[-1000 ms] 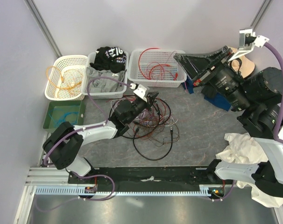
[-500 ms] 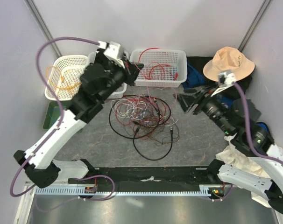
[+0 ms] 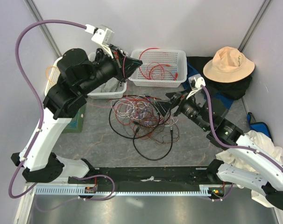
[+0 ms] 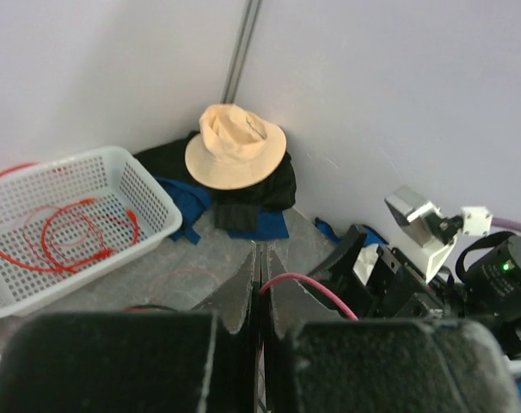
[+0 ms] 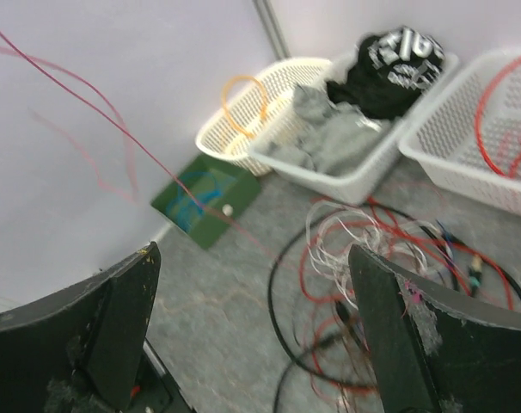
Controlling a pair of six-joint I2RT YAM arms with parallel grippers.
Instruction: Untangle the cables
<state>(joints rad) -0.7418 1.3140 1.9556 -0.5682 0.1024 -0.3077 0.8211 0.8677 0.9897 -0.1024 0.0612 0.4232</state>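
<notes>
The cables [image 3: 141, 115] lie in a tangle of red, white and black wires mid-table, with a black loop [image 3: 153, 148] at its near side. My left gripper [image 3: 138, 62] is raised high at the back, near the basket of red cables [image 3: 158, 67]. In the left wrist view it [image 4: 261, 261] is shut on a thin pink-red cable [image 4: 326, 288]. That taut red strand [image 5: 71, 84] runs up past the right wrist camera. My right gripper [image 3: 166, 106] hangs open at the tangle's right edge, with nothing between its fingers [image 5: 123, 323] and the wires [image 5: 389, 249] just ahead.
At the back stand a white basket with orange cable [image 3: 64, 77] and a basket of clothes [image 5: 355, 112]. A green tray [image 3: 63, 115] sits at the left. A tan hat [image 3: 228, 64] on dark cloth lies back right, and white cloth [image 3: 253, 140] at the right.
My left arm has lifted from the tangle up to the baskets, pulling a red cable. My right arm has swung down from the back right to the tangle's edge and opened.
</notes>
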